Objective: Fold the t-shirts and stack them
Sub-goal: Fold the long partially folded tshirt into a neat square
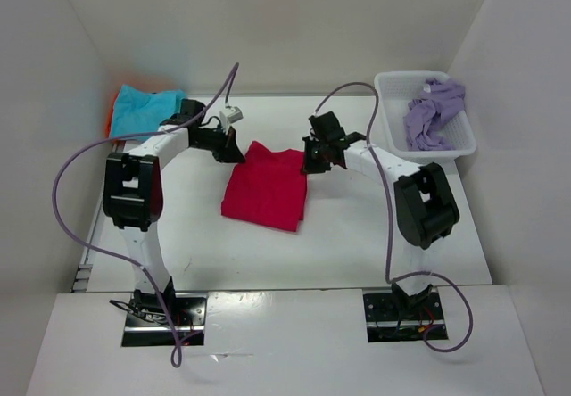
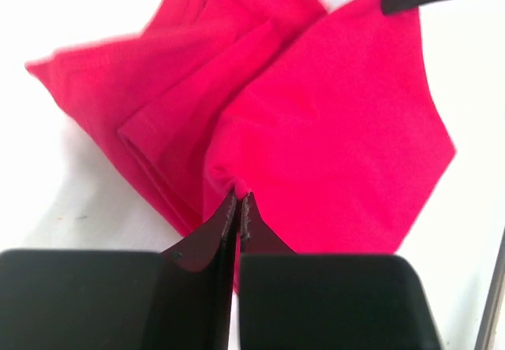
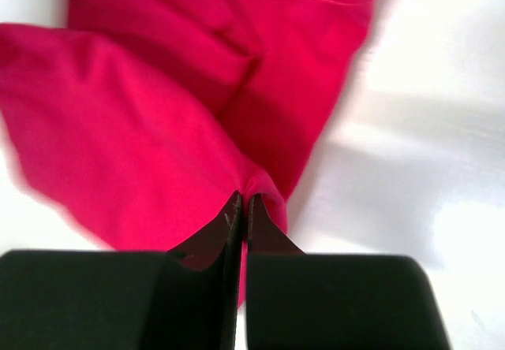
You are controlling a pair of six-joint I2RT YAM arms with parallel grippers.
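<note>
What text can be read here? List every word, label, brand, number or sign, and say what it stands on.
No text can be read in any view.
magenta-red t-shirt: plain cloth, no print or tag showing.
turquoise t-shirt, lavender t-shirt, white basket: no lettering visible.
arm base plates: any markings are too small to tell.
</note>
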